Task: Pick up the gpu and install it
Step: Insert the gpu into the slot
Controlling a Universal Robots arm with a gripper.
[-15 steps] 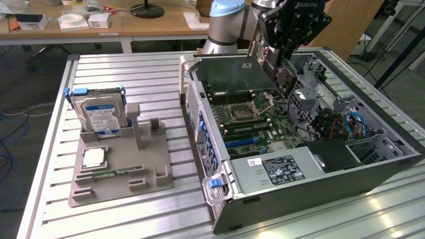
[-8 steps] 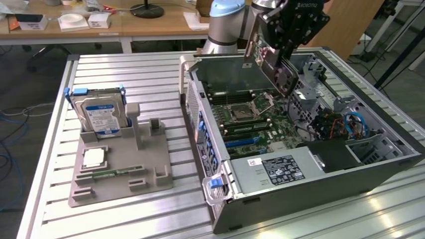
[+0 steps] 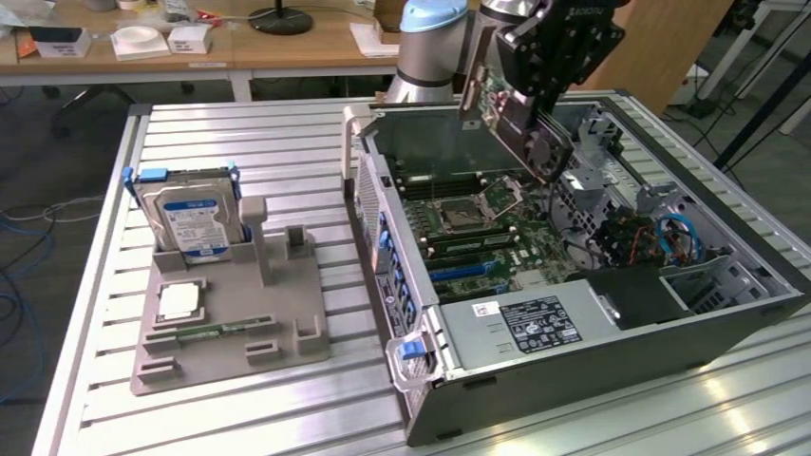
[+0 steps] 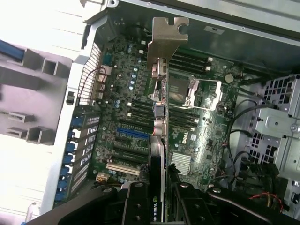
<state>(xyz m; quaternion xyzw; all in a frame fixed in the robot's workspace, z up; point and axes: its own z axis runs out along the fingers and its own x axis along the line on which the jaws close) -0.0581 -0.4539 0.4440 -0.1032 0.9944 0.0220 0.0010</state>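
Slatted table (image 3: 254,427), open case (image 3: 609,370) — gpu (image 4: 158,159) between fingers (image 4: 137,206) (clamped, edge-on).

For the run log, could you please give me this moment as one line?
gripper: shut on gpu | gpu: held above open computer case, over motherboard | installed: not yet

Hard drive (image 3: 190,220) stands upright in grey holder (image 3: 235,347)
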